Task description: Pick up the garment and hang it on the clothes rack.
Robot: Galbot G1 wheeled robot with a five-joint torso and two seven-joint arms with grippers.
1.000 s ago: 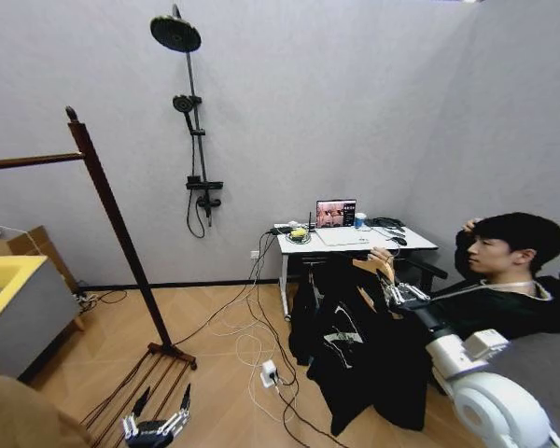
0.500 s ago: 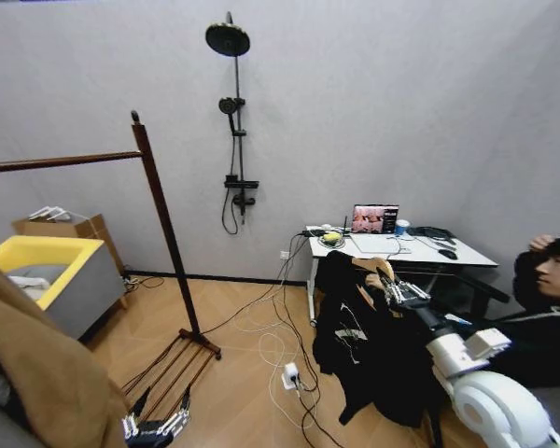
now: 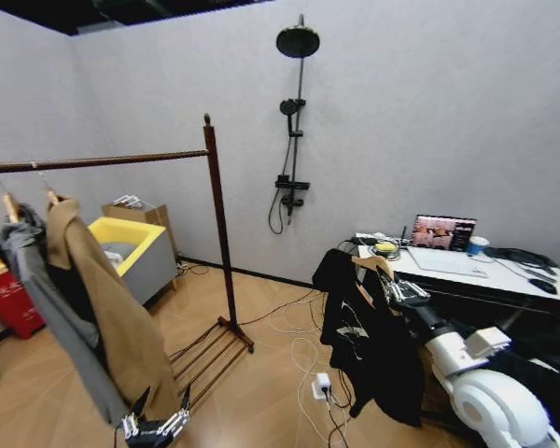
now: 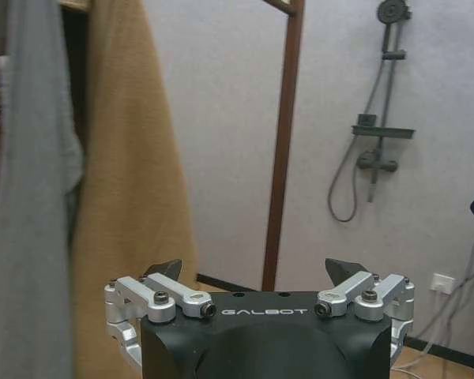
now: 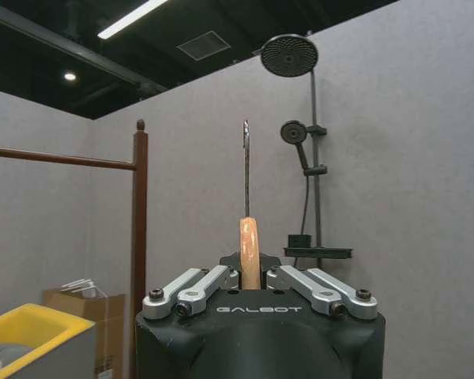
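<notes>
The garment point(image 3: 364, 345), a black T-shirt with a small white graphic, hangs on a light wooden hanger point(image 3: 374, 265) right of centre in the head view. My right gripper point(image 3: 398, 291) is shut on that hanger; in the right wrist view the hanger's neck point(image 5: 250, 253) stands between the closed fingers of the right gripper point(image 5: 250, 272), its metal hook pointing up. The clothes rack point(image 3: 220, 233) stands to the left, its bar point(image 3: 103, 161) running left from the post point(image 5: 139, 237). My left gripper point(image 3: 155, 426) hangs low, open and empty point(image 4: 257, 272), facing the rack post point(image 4: 284, 142).
A grey jacket point(image 3: 37, 299) and a long tan coat point(image 3: 112, 317) hang on the rack's left part. A yellow and grey armchair, a red box point(image 3: 14, 299), a black shower stand point(image 3: 294, 121), a desk with a laptop point(image 3: 441, 233) and floor cables with a power strip point(image 3: 322, 387) surround the area.
The whole head view has swung left: the camera turned. The rack bar with the jacket and coat has come into view. Both arms keep their pose, the garment still held.
</notes>
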